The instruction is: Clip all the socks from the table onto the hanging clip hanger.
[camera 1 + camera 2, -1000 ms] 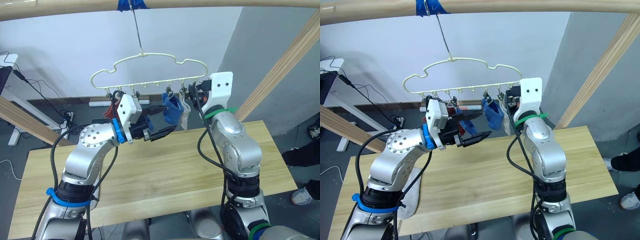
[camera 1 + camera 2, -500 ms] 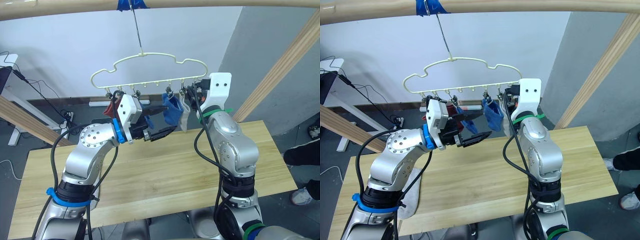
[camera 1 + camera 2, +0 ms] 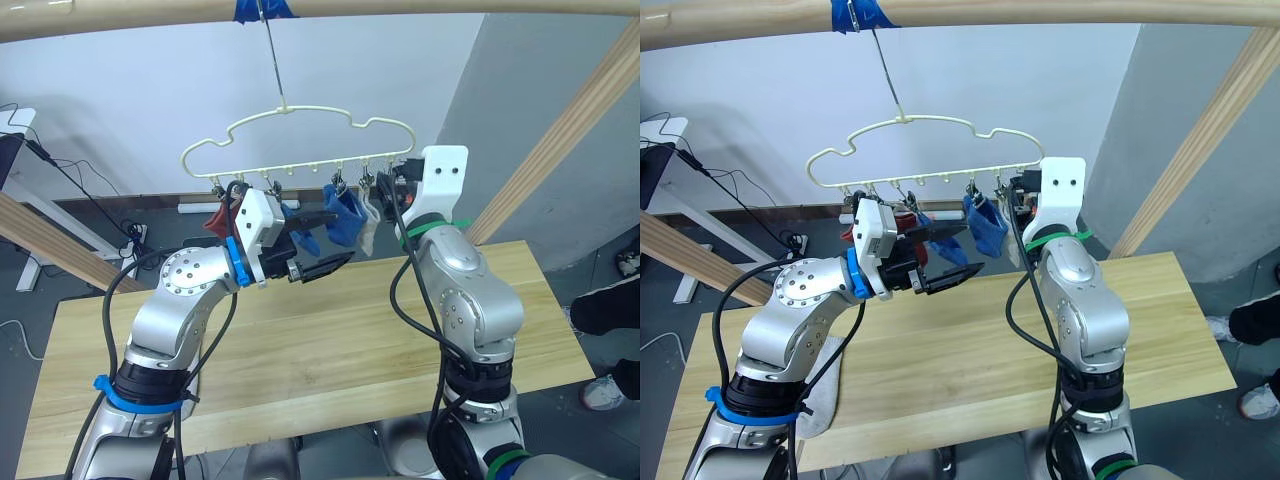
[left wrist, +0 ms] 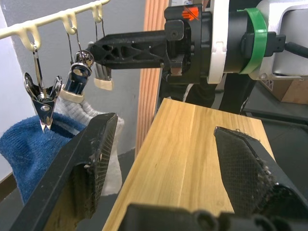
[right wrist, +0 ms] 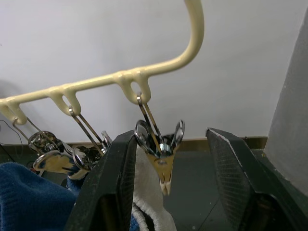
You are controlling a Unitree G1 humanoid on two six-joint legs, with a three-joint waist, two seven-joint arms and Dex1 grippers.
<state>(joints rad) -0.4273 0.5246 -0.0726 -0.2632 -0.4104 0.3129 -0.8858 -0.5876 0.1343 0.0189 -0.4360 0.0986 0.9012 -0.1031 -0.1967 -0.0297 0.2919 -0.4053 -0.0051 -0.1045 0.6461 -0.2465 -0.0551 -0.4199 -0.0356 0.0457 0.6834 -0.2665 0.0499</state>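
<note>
The pale yellow clip hanger (image 3: 300, 128) hangs by its hook from the top beam. On its clips are a dark red sock (image 3: 216, 219), a blue sock (image 3: 346, 217) and a light grey sock (image 3: 371, 228); another blue sock (image 3: 303, 241) hangs behind my left fingers. My left gripper (image 3: 328, 242) is open and empty just below the clip row, above the table (image 3: 320, 350). At the hanger's right end my right gripper (image 5: 171, 136) stands open, one finger on each side of an empty metal clip (image 5: 161, 147).
Thick wooden frame poles run along the top (image 3: 420, 8) and slant down at the right (image 3: 565, 135) and left (image 3: 45, 240). Pale grey fabric (image 3: 823, 398) lies at the table's front edge under my left arm. A person's leg (image 3: 605, 310) shows at the far right.
Almost nothing: my right arm has swayed slightly beside the hanger's right end. The left gripper, the hanger and the socks stay where they were.
</note>
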